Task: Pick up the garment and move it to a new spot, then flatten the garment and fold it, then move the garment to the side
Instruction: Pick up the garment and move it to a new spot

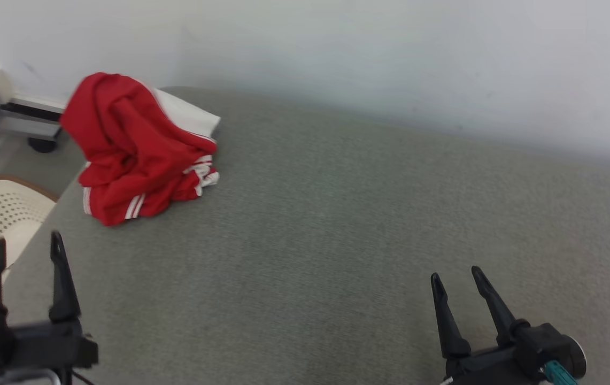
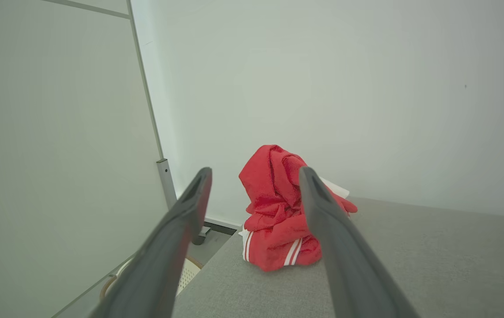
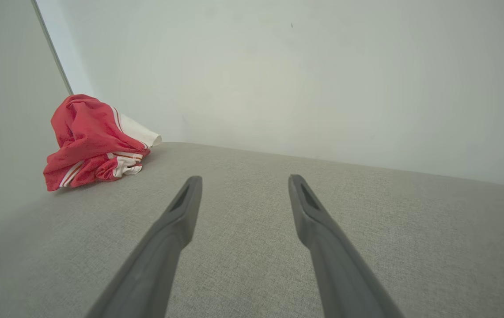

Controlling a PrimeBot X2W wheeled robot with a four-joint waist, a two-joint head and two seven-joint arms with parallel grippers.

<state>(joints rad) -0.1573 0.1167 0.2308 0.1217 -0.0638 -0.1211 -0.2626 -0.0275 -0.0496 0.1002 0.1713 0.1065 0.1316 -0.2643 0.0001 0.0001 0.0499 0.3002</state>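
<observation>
Garment heaped upper left on the table. Left gripper and right gripper: fingers spread, empty. Best to pinch the heap's top fold with the left.

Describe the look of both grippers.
The left gripper and right gripper each have two long, tapering black fingers, recessed near the tips, on a blocky black base. A teal piece shows behind each base; the right one also has a silvery disc.
</observation>
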